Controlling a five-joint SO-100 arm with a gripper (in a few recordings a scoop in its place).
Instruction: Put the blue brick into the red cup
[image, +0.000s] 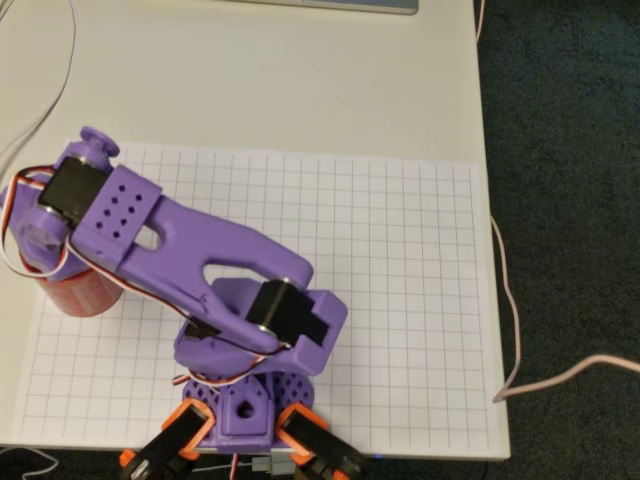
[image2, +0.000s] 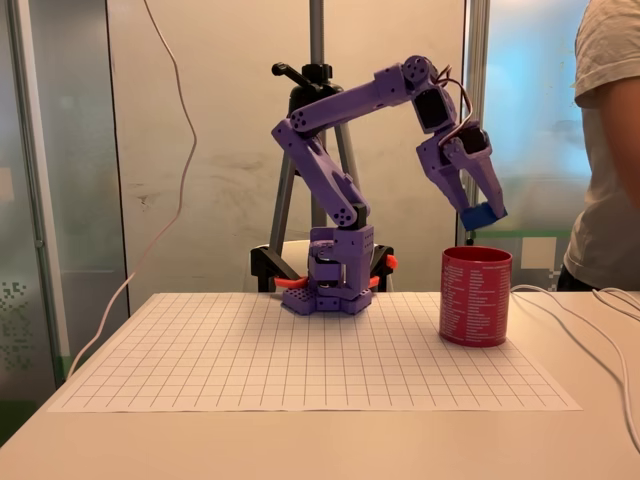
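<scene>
Above the red cup (image2: 476, 296), in the fixed view, my purple gripper (image2: 482, 212) hangs with its fingers pointing down, opening around the blue brick (image2: 481, 215), which sits tilted at the fingertips, clear of the cup's rim and just over its opening. The cup stands upright on the gridded sheet (image2: 300, 350), near that sheet's right edge in this view, well apart from the arm's base (image2: 330, 285) at the sheet's far edge. From overhead I see the arm (image: 190, 260) reaching from its base at the table's (image: 300, 80) near edge toward the sheet's left edge, the wrist covering most of the cup (image: 80, 290). A person's arm (image2: 610, 160) shows at the right edge of the fixed view, behind the table.
</scene>
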